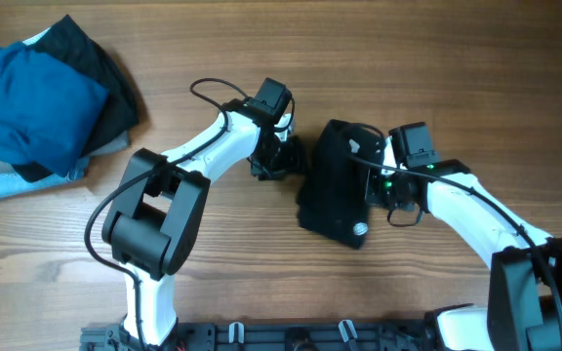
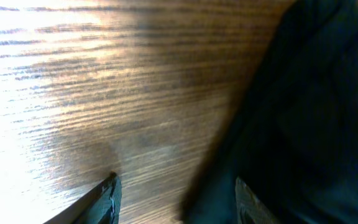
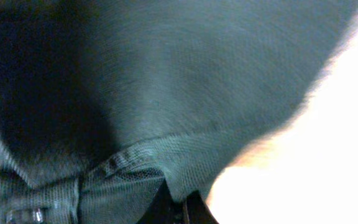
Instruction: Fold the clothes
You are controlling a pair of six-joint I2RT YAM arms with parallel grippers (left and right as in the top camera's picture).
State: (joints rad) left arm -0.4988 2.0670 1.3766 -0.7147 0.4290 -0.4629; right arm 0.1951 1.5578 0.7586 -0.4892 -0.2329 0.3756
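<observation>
At the middle of the table (image 1: 261, 58), the black garment (image 1: 335, 185) is lying folded. The right gripper (image 3: 179, 210) is sitting closed tight, seemingly pinching its hem, while the left gripper (image 2: 179, 202) is holding its fingers apart, straddling the opposite edge.

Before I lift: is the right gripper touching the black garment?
Touching. In the right wrist view, the black garment fills most of the frame and its stitched hem runs straight into the shut right gripper, with no gap visible.
</observation>
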